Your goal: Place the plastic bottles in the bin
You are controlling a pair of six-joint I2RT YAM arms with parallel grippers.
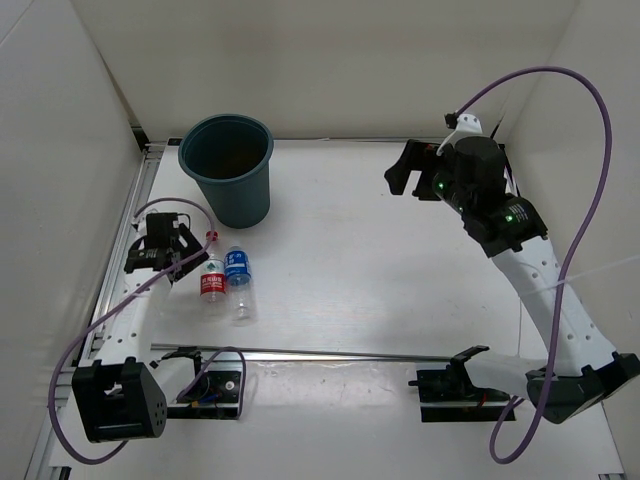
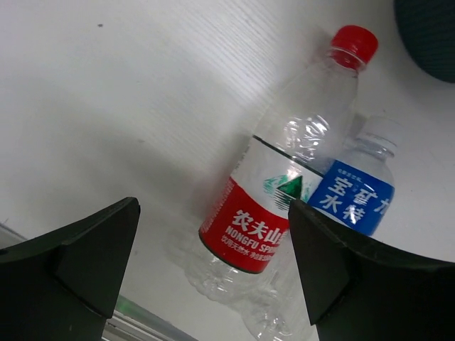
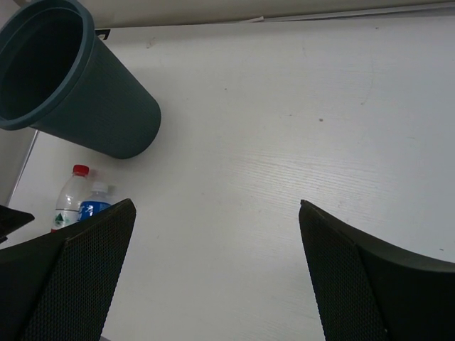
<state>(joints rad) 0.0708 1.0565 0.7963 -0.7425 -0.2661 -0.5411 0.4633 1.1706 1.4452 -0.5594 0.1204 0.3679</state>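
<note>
Top external view: the left gripper [image 1: 188, 250] hangs low over the white table [image 1: 380, 270], its jaws spread wide and empty, just beside a red-labelled bottle [image 1: 212, 278] that lies on its side with its red cap pointing toward the bin [image 1: 240, 195]. A blue-labelled bottle [image 1: 238, 283] lies touching it on the far side from the gripper. Only these two bottles are in view; whether anything sits inside the dark bin cannot be told.

The left wrist view looks down past both fingers onto the red label, with the blue label pressed against it. The right gripper [image 1: 412, 178] is held high at the far right, well apart from the bottles, also wide open and holding nothing.

The pick looks ready to begin, and the risk is the pairing. Because the bottles touch, a finger coming down between them may have no gap to enter and could shove the blue bottle away or pinch both. The thin, round, clear plastic could roll off or buckle under a hard squeeze. The bin stands near, so a low carry could knock its wall and tip it.
</note>
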